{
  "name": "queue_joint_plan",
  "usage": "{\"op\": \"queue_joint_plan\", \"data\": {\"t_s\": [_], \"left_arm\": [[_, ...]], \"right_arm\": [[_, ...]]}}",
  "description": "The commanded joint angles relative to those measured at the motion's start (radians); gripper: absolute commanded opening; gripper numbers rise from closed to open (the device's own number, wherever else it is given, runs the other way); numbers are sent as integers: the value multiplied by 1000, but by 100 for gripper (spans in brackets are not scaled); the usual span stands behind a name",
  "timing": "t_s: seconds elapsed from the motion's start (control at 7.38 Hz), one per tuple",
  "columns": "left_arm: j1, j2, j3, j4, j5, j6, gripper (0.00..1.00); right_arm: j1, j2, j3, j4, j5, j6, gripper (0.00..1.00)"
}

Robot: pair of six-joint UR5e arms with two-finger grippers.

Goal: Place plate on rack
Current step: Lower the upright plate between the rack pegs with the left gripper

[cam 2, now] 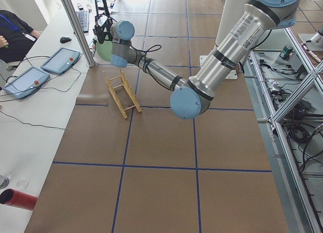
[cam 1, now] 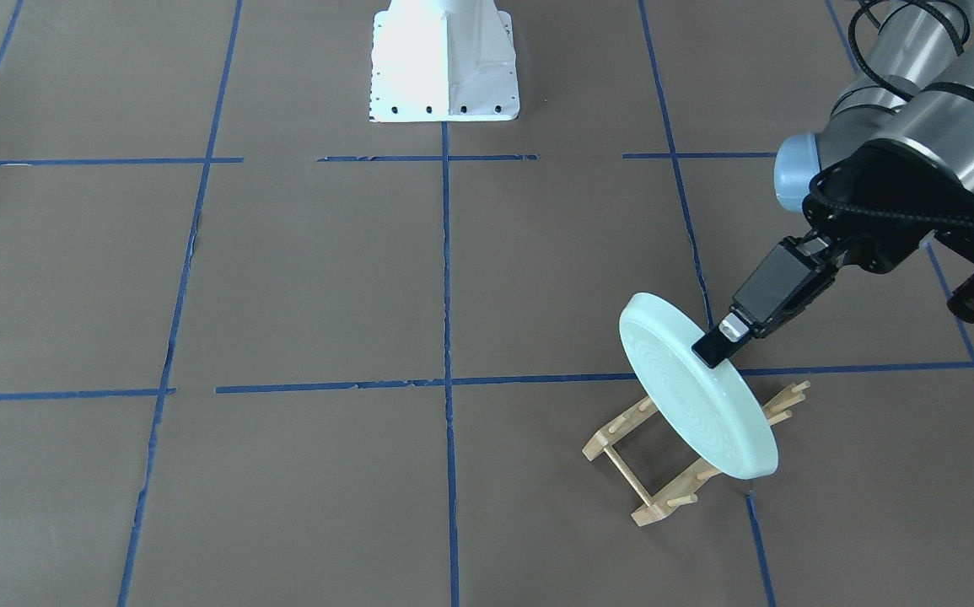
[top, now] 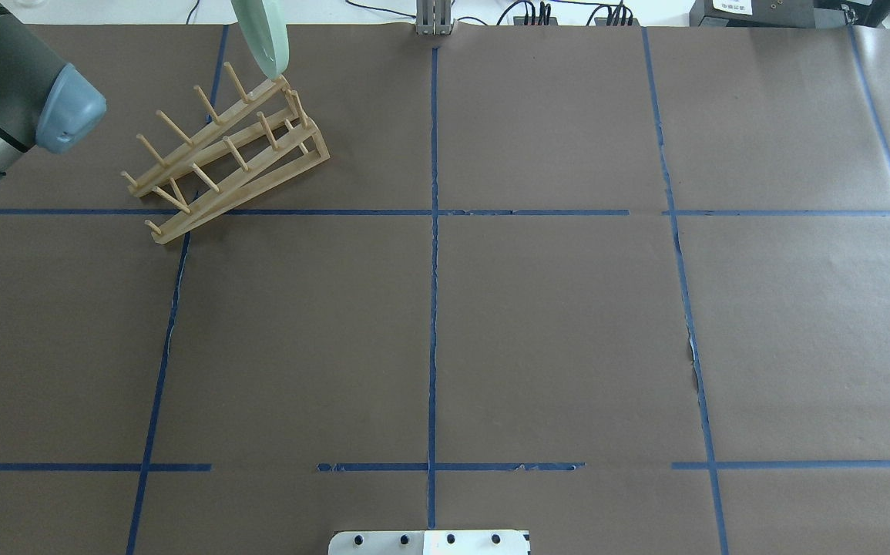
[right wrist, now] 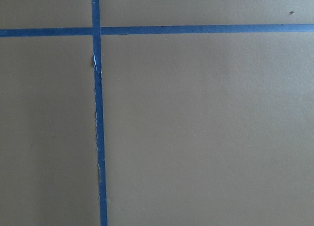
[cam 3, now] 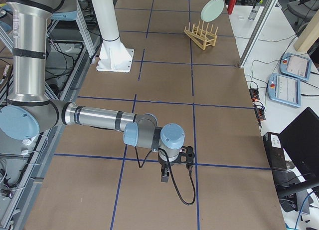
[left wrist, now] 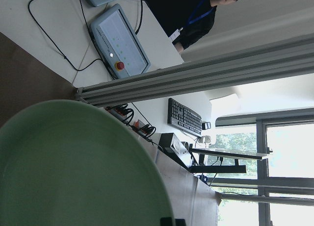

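The pale mint-green plate [cam 1: 689,396] stands on edge, tilted, over the light-wood rack [cam 1: 664,485] on the brown table. My left gripper [cam 1: 713,350] is shut on the plate's upper rim. The plate's lower edge is still above the pegs at one end of the rack. From overhead the plate [top: 261,38] seems to meet the rack's [top: 229,158] far end. The plate [left wrist: 73,172] fills the lower left of the left wrist view. My right gripper [cam 3: 167,176] hangs low over the table far from the rack; I cannot tell if it is open or shut.
The white robot base [cam 1: 444,67] stands at the table's middle edge. Blue tape lines cross the brown table. Beyond the rack is an aluminium post [cam 2: 75,26], a side table with tablets [cam 2: 63,58] and a seated person [cam 2: 15,31].
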Motion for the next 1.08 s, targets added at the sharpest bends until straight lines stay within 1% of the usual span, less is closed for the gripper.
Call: {"op": "queue_joint_plan", "data": {"t_s": [0.0,0.41,0.81,0.95], "left_arm": [[6,35,59,-118,55,-6,0],[55,33,103,-140,187,-6,0],[113,42,139,-143,233,-3,0],[121,48,140,-143,235,-3,0]], "right_arm": [[-1,0,0,0,0,0,100],[1,0,0,0,0,0,100],[1,0,0,0,0,0,100],[-1,0,0,0,0,0,100]]}}
